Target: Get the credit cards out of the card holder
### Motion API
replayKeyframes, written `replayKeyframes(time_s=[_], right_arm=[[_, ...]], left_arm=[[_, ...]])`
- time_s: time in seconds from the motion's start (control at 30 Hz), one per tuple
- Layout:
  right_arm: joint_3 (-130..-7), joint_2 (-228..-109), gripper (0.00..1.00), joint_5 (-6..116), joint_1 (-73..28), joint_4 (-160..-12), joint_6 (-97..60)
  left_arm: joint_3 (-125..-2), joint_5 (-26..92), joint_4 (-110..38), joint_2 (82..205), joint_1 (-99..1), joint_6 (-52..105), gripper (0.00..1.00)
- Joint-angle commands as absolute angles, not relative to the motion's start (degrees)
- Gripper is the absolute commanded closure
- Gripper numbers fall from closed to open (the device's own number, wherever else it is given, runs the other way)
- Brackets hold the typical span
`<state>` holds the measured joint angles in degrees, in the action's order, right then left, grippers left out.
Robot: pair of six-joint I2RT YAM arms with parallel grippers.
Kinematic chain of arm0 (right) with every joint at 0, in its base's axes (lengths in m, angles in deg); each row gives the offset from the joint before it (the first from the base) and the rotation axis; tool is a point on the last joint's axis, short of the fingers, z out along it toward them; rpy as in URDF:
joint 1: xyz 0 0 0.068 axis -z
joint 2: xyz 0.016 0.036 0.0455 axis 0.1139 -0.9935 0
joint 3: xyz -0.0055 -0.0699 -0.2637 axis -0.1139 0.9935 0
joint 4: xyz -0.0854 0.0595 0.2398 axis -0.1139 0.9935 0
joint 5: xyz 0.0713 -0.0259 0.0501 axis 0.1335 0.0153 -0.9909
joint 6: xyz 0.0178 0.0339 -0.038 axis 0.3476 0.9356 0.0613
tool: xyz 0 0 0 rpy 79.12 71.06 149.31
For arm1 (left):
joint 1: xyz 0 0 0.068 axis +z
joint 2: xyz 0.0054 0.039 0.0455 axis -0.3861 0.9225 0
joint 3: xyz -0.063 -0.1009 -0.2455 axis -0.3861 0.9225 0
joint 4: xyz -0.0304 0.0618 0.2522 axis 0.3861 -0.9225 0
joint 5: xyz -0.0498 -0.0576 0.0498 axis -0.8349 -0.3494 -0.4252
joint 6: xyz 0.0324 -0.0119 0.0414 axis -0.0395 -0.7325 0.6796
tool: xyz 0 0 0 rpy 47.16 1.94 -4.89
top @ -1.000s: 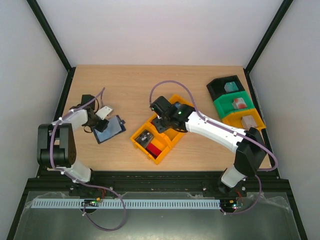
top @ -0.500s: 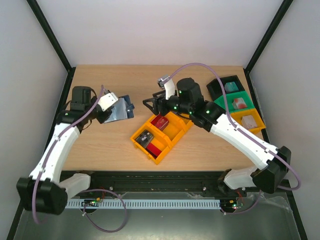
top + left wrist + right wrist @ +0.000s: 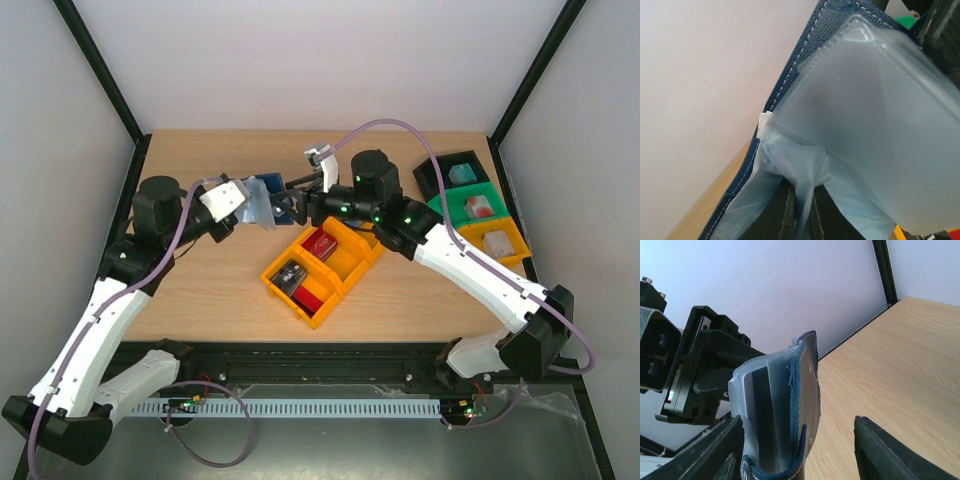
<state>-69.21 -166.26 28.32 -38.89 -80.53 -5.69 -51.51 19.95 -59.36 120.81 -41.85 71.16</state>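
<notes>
on the left, the left pincer (image 3: 245, 205) is pressing together on the card holder (image 3: 265, 203) and holding it up off the desk (image 3: 200, 300), behind the yellow bin (image 3: 352, 265). in the left wrist view its fingers (image 3: 790, 215) are pinching the holder's clear sleeve (image 3: 875, 125), with the navy cover fanning open behind it. moving right, the right pincer (image 3: 295, 203) is meeting it with jaws spread. in the right wrist view the holder (image 3: 807, 390) is standing between the two fingers, and as far as i can tell neither is touching it. a dark strip is showing inside the sleeve, maybe a card, though i cannot be sure.

below them, red and dark credit cards (image 3: 320, 243) are already lying in the bin's compartments, so the job is looking well along, with perhaps one pull left.

a second ago the holder was low at the left of the desk and the right pincer was over the bin. since then both arms have been swinging in to meet.
</notes>
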Motion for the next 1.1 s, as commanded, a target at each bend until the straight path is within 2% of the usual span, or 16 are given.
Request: replayKeyframes(time_s=[0.0,0.1,0.17,0.27,0.47,0.57,0.77,0.9,1.07], right_arm=[[-69.8,-166.2,0.43,30.3,-39.8,-83.4,-4.1],[-70.6,-166.7,0.48,36.1,-39.9,-80.7,-4.5],[-71.1,-167.0,0.48,37.9,-40.1,-79.5,-5.6],[-72.6,-169.0,0.43,35.4,-40.7,-78.2,-6.7],[-76.8,-173.4,0.21,27.3,-44.0,-77.2,-9.0],[-77.0,-174.0,0.21,29.9,-45.4,-78.5,-8.8],[-76.8,-173.3,0.36,39.6,-45.5,-78.1,-8.3],[-76.1,-172.4,0.43,41.8,-45.5,-77.6,-8.6],[-76.1,-172.4,0.65,42.1,-45.0,-76.7,-7.6]], left_arm=[[-51.7,20.8,-55.3,119.6,-43.1,69.1,0.98],[-51.5,20.6,-54.4,119.0,-43.4,68.4,0.98],[-51.6,20.6,-54.2,118.9,-43.4,68.0,0.98],[-51.5,20.4,-53.9,118.9,-43.8,67.7,0.98],[-50.3,19.8,-51.9,118.4,-44.1,66.4,0.98],[-49.7,19.2,-51.5,117.8,-44.2,66.1,0.98],[-49.2,16.9,-51.6,116.5,-44.2,65.5,0.98],[-48.9,16.5,-51.5,116.1,-44.2,64.9,0.98],[-48.6,15.4,-50.7,115.6,-44.2,63.3,0.98]])
